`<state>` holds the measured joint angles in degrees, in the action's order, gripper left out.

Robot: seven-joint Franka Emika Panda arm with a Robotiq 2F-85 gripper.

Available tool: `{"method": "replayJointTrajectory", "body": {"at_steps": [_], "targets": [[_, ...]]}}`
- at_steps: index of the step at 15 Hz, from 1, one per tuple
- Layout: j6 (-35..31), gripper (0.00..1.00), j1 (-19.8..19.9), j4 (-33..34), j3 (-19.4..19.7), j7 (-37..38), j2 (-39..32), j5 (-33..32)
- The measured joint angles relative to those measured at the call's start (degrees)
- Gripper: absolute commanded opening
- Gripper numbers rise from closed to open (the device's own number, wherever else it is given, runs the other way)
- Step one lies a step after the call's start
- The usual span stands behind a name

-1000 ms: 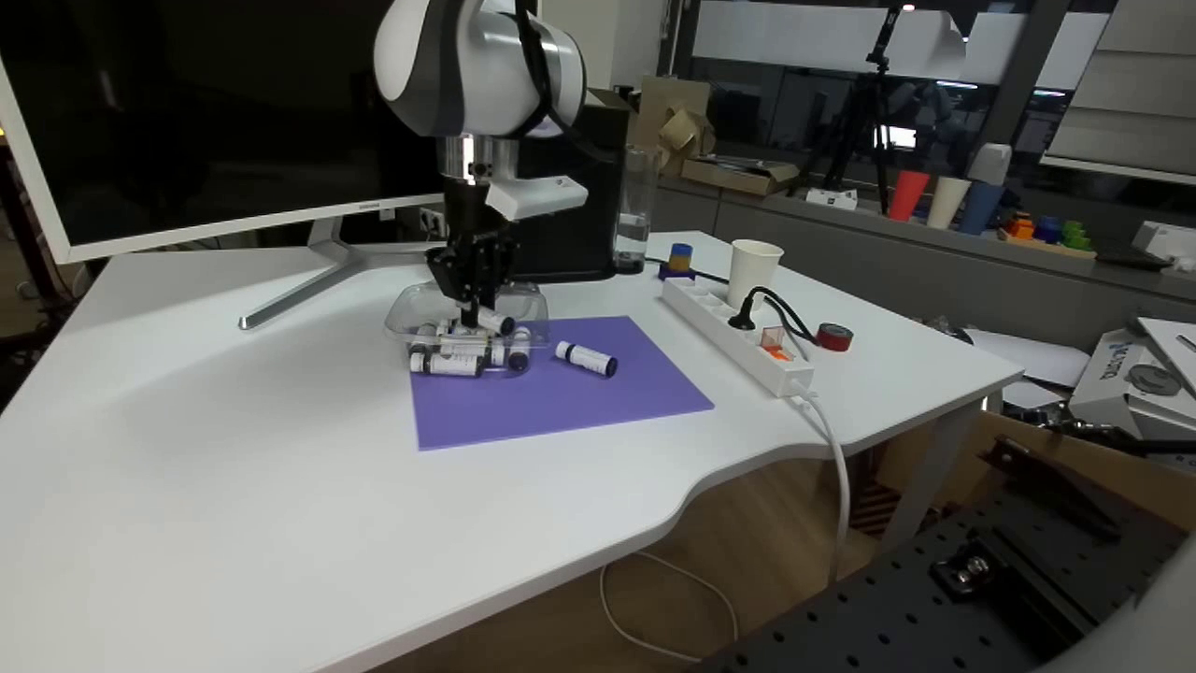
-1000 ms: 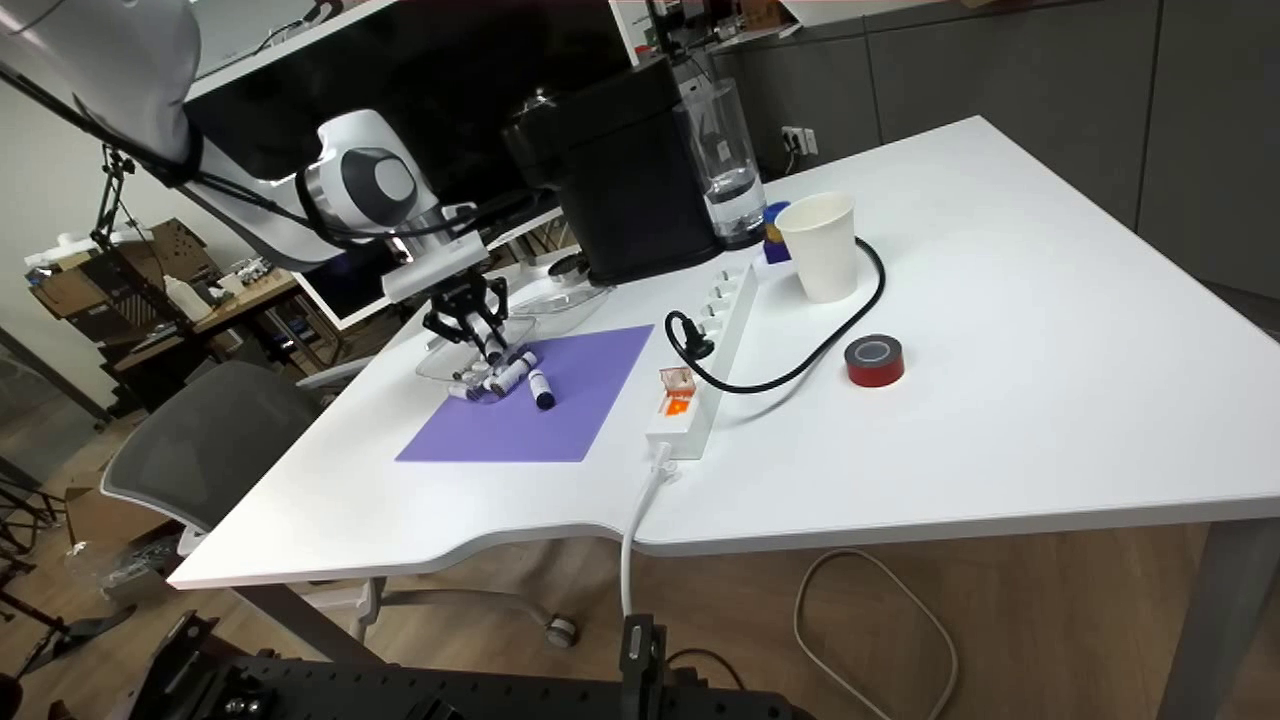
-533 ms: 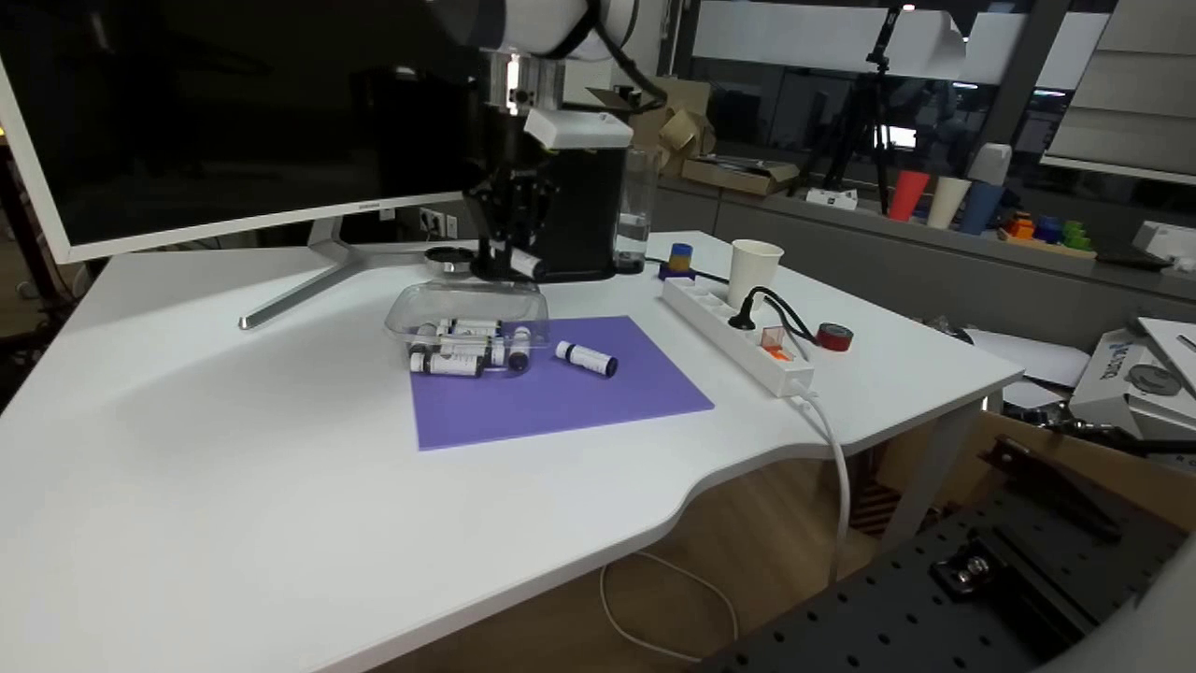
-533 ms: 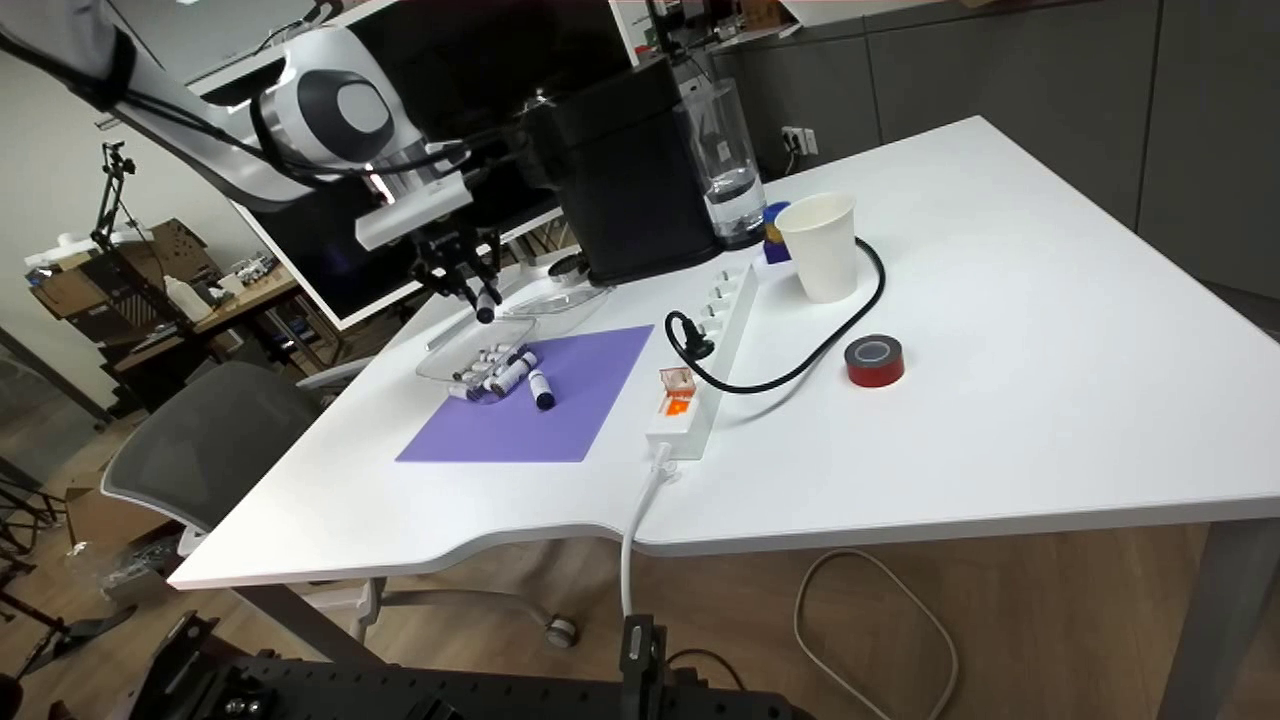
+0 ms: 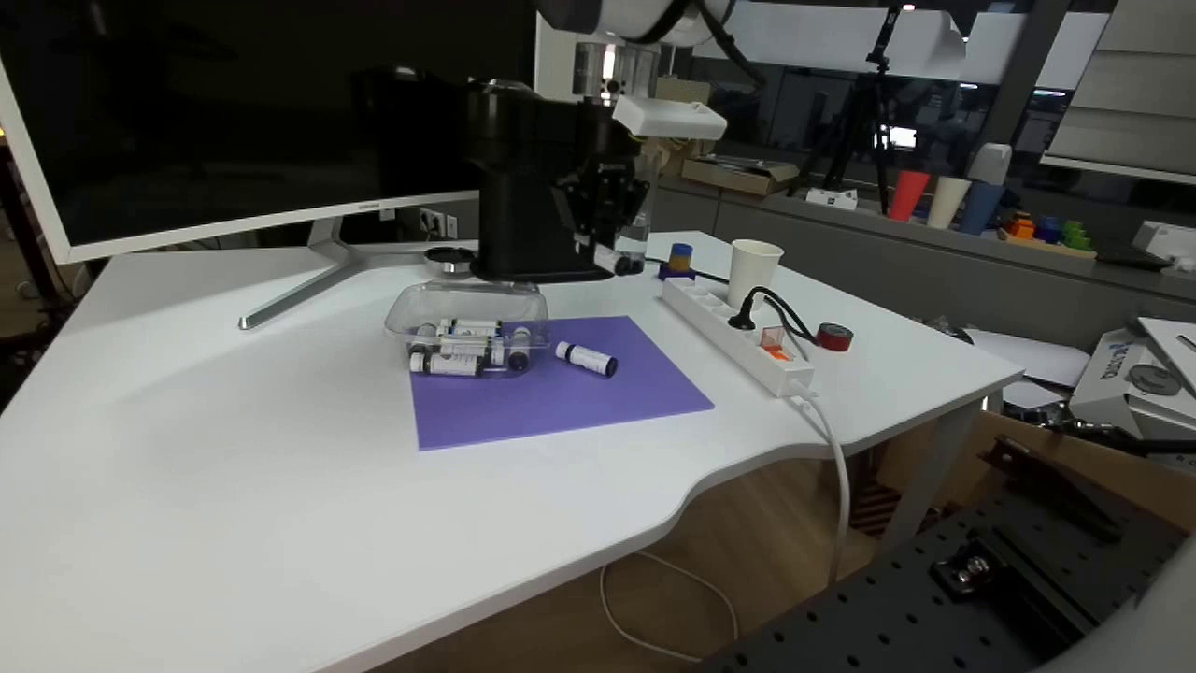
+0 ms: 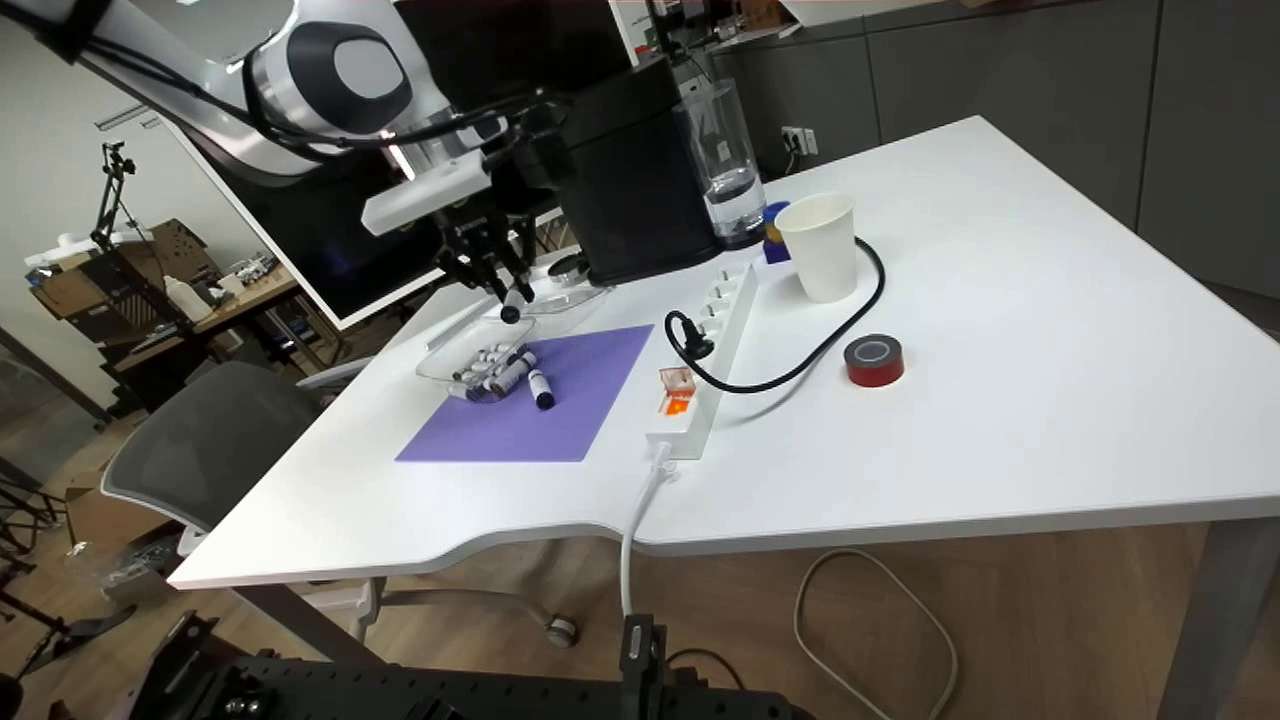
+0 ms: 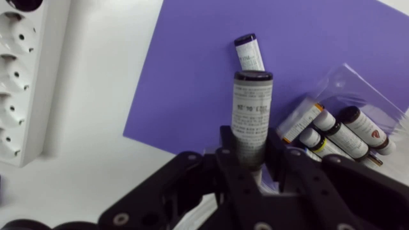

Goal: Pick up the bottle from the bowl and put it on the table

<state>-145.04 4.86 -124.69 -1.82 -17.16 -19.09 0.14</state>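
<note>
My gripper [image 5: 598,249] is shut on a small white-labelled bottle [image 5: 612,260] with a dark end. It holds the bottle tilted in the air above the back of the table [image 5: 234,486], beside the black machine. In the wrist view the bottle [image 7: 252,108] sits between both fingers, its dark end pointing away from the gripper. The bowl [image 5: 420,308] shows as a clear plastic container, partly on the purple mat [image 5: 561,416], with several bottles [image 5: 470,328] in it. Another bottle [image 5: 587,359] lies on the mat. The bowl's corner also shows in the wrist view [image 7: 338,81].
A white power strip [image 5: 733,336] with a black plug lies right of the mat. A paper cup [image 5: 753,269] and a tape roll [image 5: 834,336] stand near it. The black machine [image 5: 523,215] with a clear water tank and a monitor [image 5: 234,121] stand behind.
My gripper has lifted the held bottle up out of the bowl and carried it sideways toward the black machine's water tank and the power strip. The other bottles have not moved.
</note>
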Motion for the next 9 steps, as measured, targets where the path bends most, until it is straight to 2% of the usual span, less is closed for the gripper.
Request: {"method": "replayJointTrajectory", "body": {"at_steps": [8,9], "targets": [[-2.04,0.07,2.71,-2.31,0.62,0.07,-6.52,2.81],[-2.87,0.16,2.83,-2.43,0.84,0.08,-7.12,2.93]]}}
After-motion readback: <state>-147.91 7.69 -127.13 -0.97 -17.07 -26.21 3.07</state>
